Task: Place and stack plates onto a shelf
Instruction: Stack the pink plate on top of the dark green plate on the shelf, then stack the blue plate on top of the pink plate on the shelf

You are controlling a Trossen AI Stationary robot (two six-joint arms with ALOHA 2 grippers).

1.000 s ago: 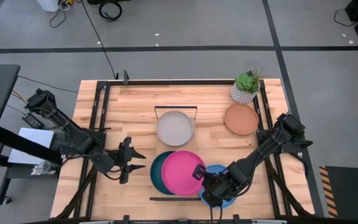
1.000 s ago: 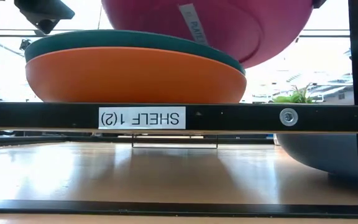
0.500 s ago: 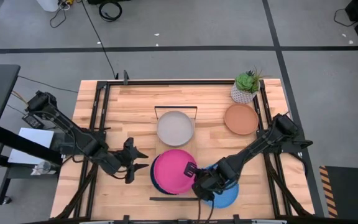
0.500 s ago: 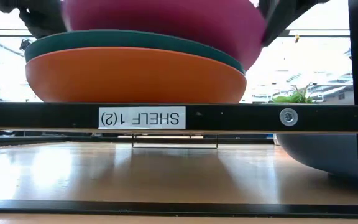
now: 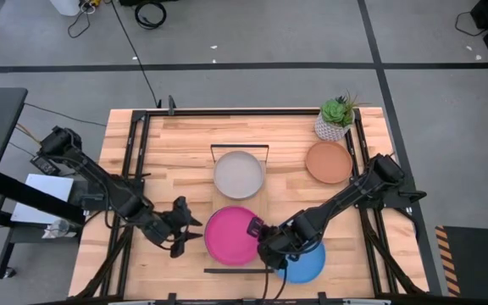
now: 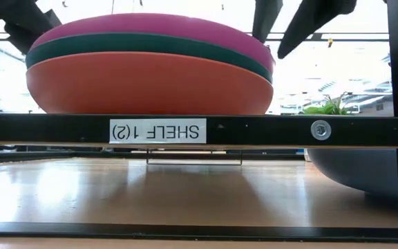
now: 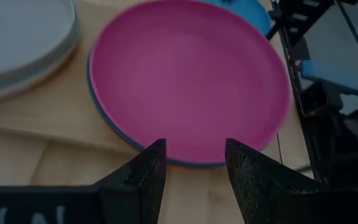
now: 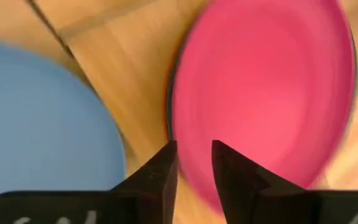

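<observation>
The magenta plate [image 5: 231,235] lies level on top of a dark teal plate [image 6: 150,52] and an orange plate [image 6: 150,86], stacked on the near half of the shelf [image 5: 268,202]. A pale grey plate [image 5: 239,174] sits on the shelf's far half. My right gripper [image 5: 259,240] is open at the magenta plate's right rim, its fingers [image 6: 264,17] just above that rim. My left gripper [image 5: 195,231] is open just left of the stack, pointing at the magenta rim [image 7: 185,163] without touching it. A blue plate [image 5: 307,264] lies on the table under the right arm. My right gripper stands open over the magenta plate's right rim [image 8: 185,124], slanting down from the table's right. I cannot tell whether a fingertip still touches the rim. The plate rests on the dark teal plate below it.
A terracotta plate [image 5: 329,162] and a potted green plant [image 5: 337,117] stand on the table at the far right. The shelf's black frame bar [image 6: 268,129] runs along the near end below the stack. Black rails [image 5: 134,178] border the tabletop left and right.
My right gripper carried the magenta plate toward the table's left and down. The plate was tilted and lifted clear; now it lies level on the dark teal plate. In the low view the fingers now stand apart above its rim. My left gripper moved down, beside the stack.
</observation>
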